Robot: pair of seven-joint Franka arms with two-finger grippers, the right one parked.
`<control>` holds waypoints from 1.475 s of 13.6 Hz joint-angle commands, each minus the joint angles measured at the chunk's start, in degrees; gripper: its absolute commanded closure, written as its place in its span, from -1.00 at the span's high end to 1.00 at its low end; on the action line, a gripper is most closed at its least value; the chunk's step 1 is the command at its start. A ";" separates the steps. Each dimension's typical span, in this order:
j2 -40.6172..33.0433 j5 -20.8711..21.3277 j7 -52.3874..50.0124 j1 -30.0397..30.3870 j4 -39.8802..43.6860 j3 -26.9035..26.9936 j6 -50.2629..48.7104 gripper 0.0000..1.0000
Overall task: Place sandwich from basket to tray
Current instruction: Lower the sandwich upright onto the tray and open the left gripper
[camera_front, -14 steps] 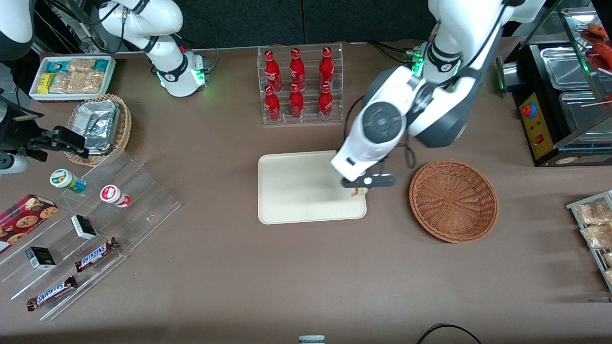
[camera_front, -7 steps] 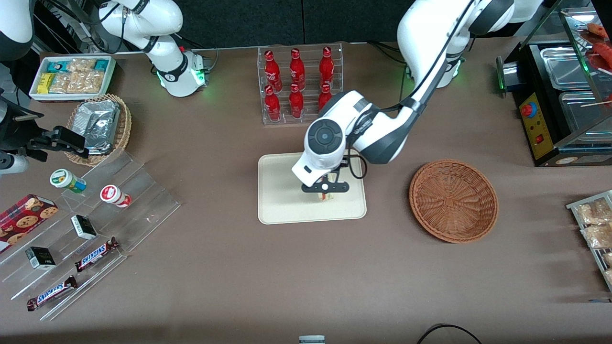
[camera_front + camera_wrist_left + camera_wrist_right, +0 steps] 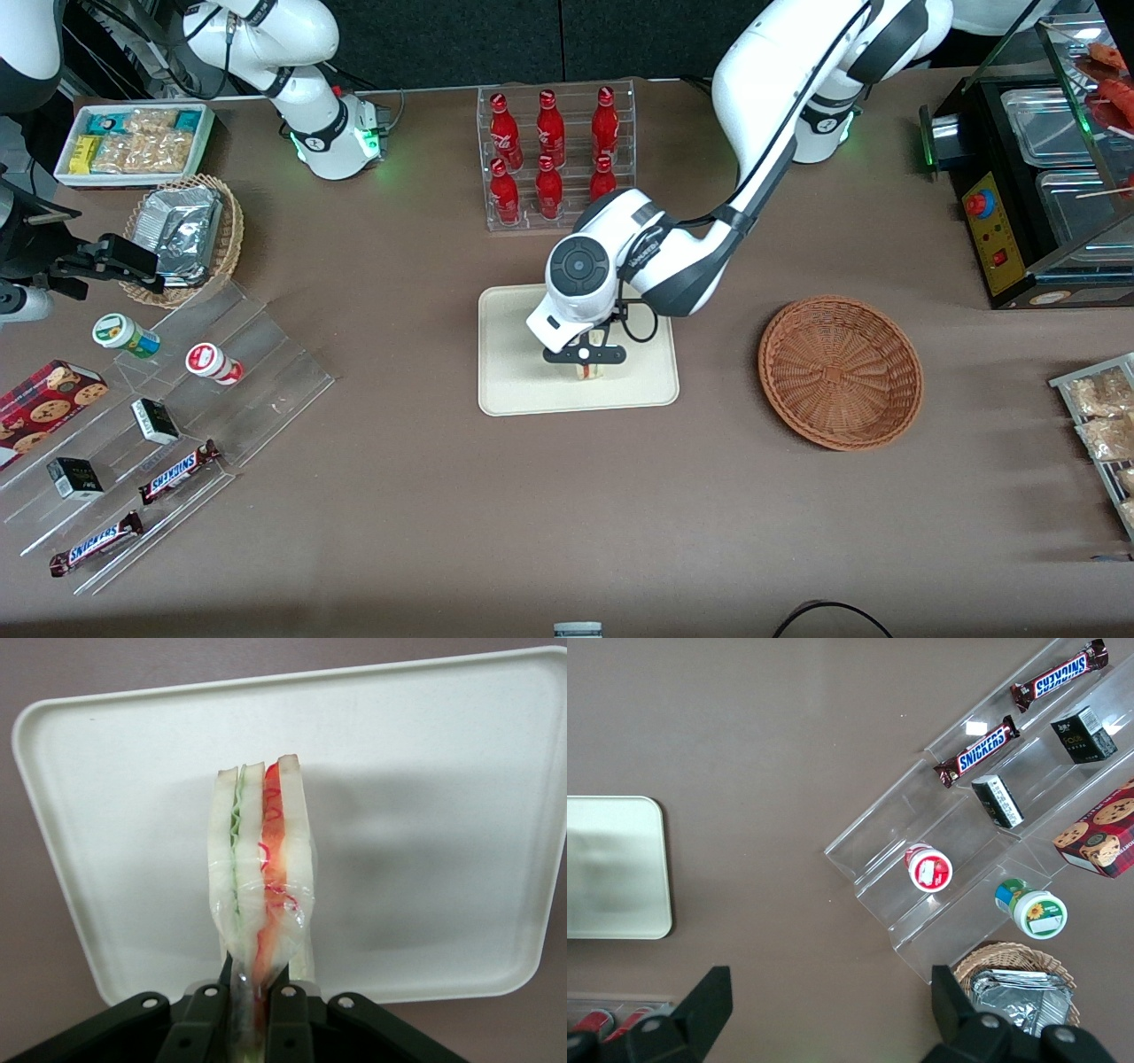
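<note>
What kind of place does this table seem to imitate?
Probably a mock snack counter: a rack of red bottles, Snickers bars on clear steps, a food warmer. The gripper holds the sandwich over the tray.

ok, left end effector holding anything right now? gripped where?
Yes. The end effector is shut on the sandwich, pinching one narrow end of the wedge across its bread faces, above the tray.

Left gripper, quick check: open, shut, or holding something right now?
Left gripper: shut on the sandwich, holding it above the tray. The basket has nothing in it.
</note>
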 commanded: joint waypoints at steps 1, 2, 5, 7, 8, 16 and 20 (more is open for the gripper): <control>2.07 0.87 -2.20 -1.61 2.05 0.70 1.27 -1.00; 2.42 0.96 -3.08 -2.31 2.14 0.79 1.27 -1.00; 3.30 0.96 -3.09 -2.58 1.96 0.79 1.36 -1.00; 4.01 0.96 -3.18 -2.58 1.88 0.79 3.89 -1.00; 4.36 1.04 -3.18 -2.76 1.88 0.79 4.17 -1.00; 3.05 3.07 -6.07 -2.85 2.31 0.88 1.73 0.99; -4.76 2.28 -6.43 0.48 2.40 1.58 -5.73 0.99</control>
